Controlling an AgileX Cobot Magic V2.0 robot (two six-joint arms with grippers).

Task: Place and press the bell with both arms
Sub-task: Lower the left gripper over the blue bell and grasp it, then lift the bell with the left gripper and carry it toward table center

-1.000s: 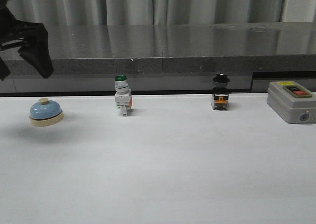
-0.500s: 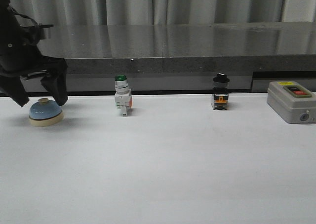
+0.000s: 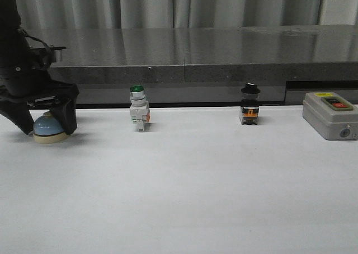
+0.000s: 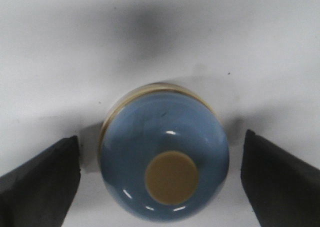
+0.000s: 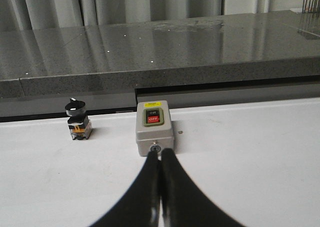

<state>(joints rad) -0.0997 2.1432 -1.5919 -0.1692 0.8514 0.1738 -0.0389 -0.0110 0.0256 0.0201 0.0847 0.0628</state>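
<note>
tabletop (image 3: pixel 184 192): plain white surface that carries everything, with a dark grey stone-looking ledge (image 3: pixel 196 50) running along its far edge and curtains behind that.

left arm (image 3: pixel 17 58): big black thing at the far left of the front view, reaching straight down over the bell.

left gripper (image 3: pixel 47 121): spread wide, one finger on each side of the bell. In the left wrist view (image 4: pixel 162 184) both fingers (image 4: pixel 42 182) show a strip of white tabletop between them and the blue dome, so it's straddling the bell, not clamping it (no contact that I can see).

right gripper (image 5: pixel 160 192): only shows in its own wrist view, the two black fingers pressed together with nothing in between. It points level toward the grey box from well back, high above the tabletop.

grey box (image 3: pixel 329 114): far right of the tabletop, red and black buttons on top, a small round fitting on its front face.

green-capped switch (image 3: pixel 139 108): white body, standing upright near the back edge, well to the right of the bell.

black-knob switch (image 3: pixel 250 104): upright too, between the green-capped switch and the grey box.

bell (image 3: pixel 47 128): light-blue dome on a cream base, sitting flat on the tabletop at the far left, between the left gripper's fingers. The cream push knob (image 4: pixel 171 176) is clear from above.
</note>
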